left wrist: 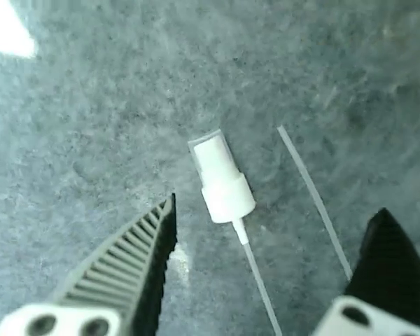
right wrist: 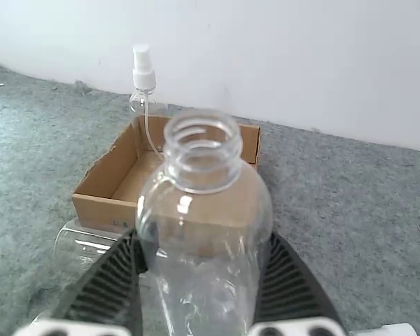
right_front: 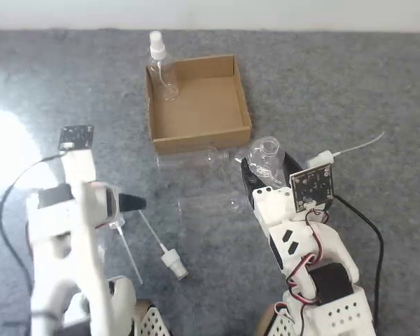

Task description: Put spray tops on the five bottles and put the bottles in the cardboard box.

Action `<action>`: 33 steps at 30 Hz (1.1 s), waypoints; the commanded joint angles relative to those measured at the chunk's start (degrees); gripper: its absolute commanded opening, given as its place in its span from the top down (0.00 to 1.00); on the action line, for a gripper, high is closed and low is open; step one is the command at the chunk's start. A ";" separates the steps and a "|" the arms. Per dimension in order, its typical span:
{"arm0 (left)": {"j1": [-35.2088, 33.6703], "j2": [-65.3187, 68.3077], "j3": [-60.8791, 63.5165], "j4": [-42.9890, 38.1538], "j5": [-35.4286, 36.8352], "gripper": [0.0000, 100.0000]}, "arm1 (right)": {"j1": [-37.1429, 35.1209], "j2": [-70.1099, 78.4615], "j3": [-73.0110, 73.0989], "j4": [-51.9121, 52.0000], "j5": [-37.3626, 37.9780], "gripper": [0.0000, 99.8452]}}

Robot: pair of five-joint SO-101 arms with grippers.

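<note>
I can see that only 1 of the 5 jobs is done: 1 capped bottle (right_front: 162, 73) stands in a far corner of the cardboard box (right_front: 199, 140), out past the right pincer (right wrist: 201, 241). So 4 bottles still need tops and a place in the box. The right pincer is closed snug around an open bottle (right wrist: 199, 210), 1 finger on each side of its fat part. It holds the bottle upright, with its mouth bare and no top on it. Between this pincer and the box, more clear bottles (right_front: 213, 157) lie on the table, but they are see-through and I cannot count them well. A spray top (right_front: 324, 157) with a long thin tube lies just beside the right pincer. The left pincer (left wrist: 275, 210) is wide open and has nothing in it. It hangs right over another spray top (left wrist: 220, 185) that lies flat on the grey table, in the gap between the 2 fingers but nearer to the ribbed one. No finger touches it. A thin tube (left wrist: 311, 196) lies next to it, closer to the other finger. It belongs to 1 more spray top (right_front: 173, 262), which lies near the left pincer, off toward the right arm. I think the left pincer is meant to go down, pinch that top and take it over to the open bottle
</note>
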 commanded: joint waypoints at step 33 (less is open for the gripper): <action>0.26 42.46 -23.52 -0.97 10.55 0.84 | 0.57 -1.01 -0.70 -1.36 1.41 0.99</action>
